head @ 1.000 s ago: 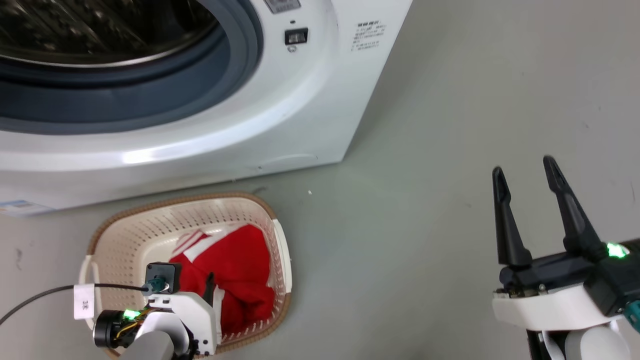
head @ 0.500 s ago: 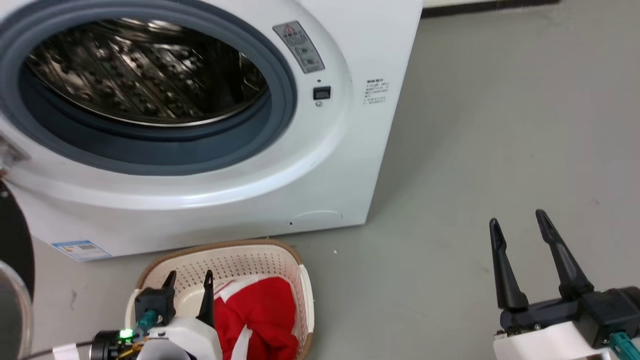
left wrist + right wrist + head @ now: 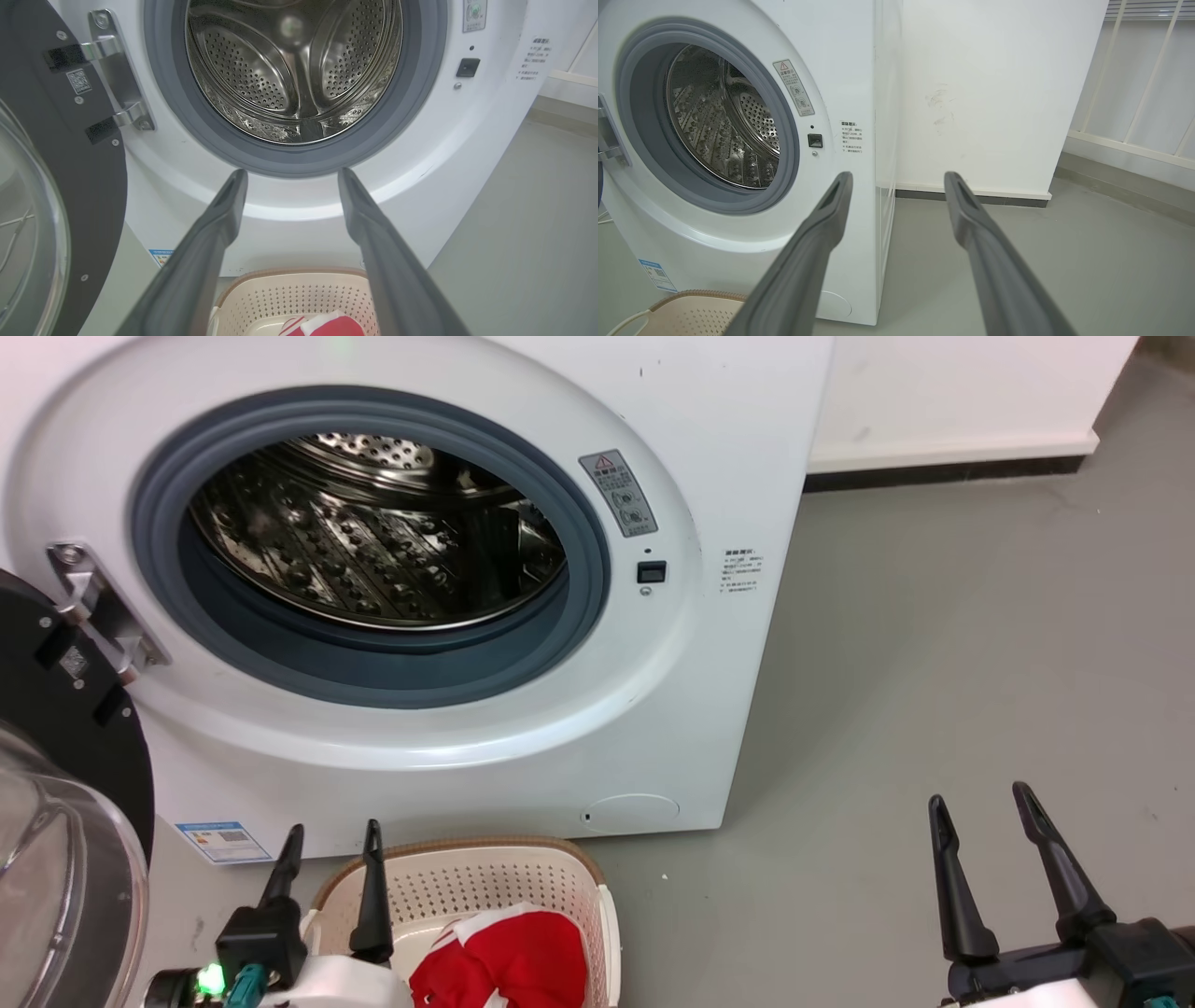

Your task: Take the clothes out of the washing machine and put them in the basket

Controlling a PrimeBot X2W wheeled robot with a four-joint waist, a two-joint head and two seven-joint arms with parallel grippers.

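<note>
Clothes [image 3: 509, 971] lie in basket [image 3: 467, 887], 6 o'clock; washing machine [image 3: 373, 551] looks bare. Left gripper [image 3: 335, 829], right gripper [image 3: 977, 795] wide, empty. I'd park next.

Grey floor [image 3: 934, 663], white wall [image 3: 952, 392], dark skirting [image 3: 943, 473]

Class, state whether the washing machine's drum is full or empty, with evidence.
Empty, as far as shown: the drum shows bare perforated steel, and the red clothes lie in the basket.

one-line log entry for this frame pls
left gripper: open, empty | right gripper: open, empty | clothes: in basket | washing machine: door open, drum no clothes visible
</note>
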